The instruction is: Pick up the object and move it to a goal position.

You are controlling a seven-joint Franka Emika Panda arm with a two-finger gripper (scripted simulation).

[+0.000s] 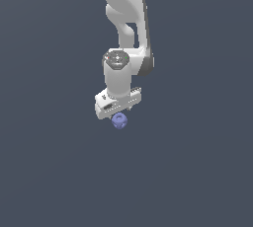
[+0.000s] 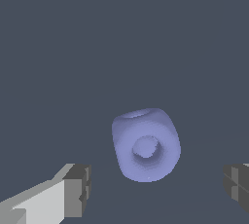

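Note:
The object is a small periwinkle-blue lumpy ball [image 1: 119,121] with round holes, lying on the dark grey floor just below the white arm's hand. In the wrist view the ball [image 2: 146,145] lies between the two dark fingertips, nearer the left one, with clear gaps on both sides. My gripper [image 1: 120,112] hangs directly over the ball with its jaws spread wide; one fingertip [image 2: 78,189] and the other fingertip [image 2: 237,184] do not touch the ball. The gripper midpoint shows in the wrist view [image 2: 158,186]. Nothing is held.
The dark grey floor [image 1: 197,171] is plain and flat all around. The white arm [image 1: 126,18] rises straight up behind the hand. No goal marker shows.

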